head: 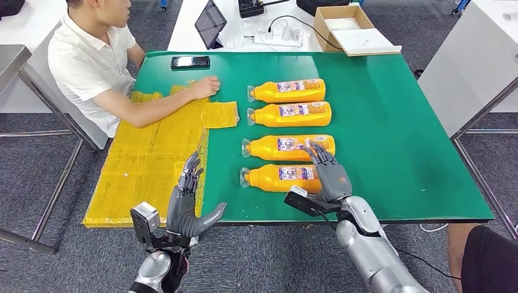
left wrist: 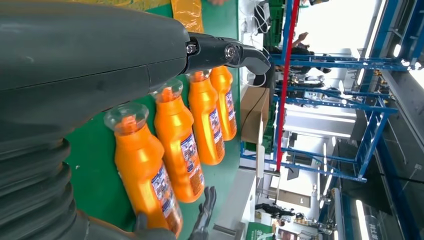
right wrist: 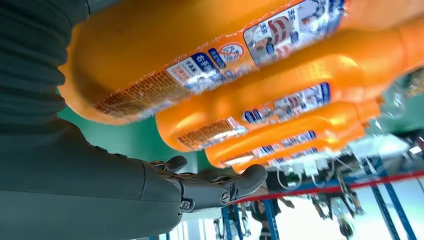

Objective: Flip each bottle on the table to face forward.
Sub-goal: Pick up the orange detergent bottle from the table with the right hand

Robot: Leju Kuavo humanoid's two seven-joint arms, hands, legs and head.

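Several orange bottles lie side by side on the green table point(head: 397, 122), clear caps to the left and labels up. The nearest bottle point(head: 272, 177) point(left wrist: 145, 175) point(right wrist: 175, 50) lies under my right hand point(head: 330, 174) point(right wrist: 100, 185). That hand hovers over its base end with spread fingers reaching the second bottle point(head: 284, 147) point(right wrist: 260, 105); it grips nothing. Two more bottles point(head: 290, 113) point(head: 287, 91) lie farther back. My left hand point(head: 186, 204) point(left wrist: 100, 55) is open at the table's front edge, left of the row.
A yellow sheet point(head: 153, 159) covers the table's left part, and a seated person's forearm point(head: 159, 104) rests on it. A phone point(head: 190, 61) lies at the far edge. A cardboard box point(head: 348, 27) and a tablet point(head: 211, 23) sit on the white table behind.
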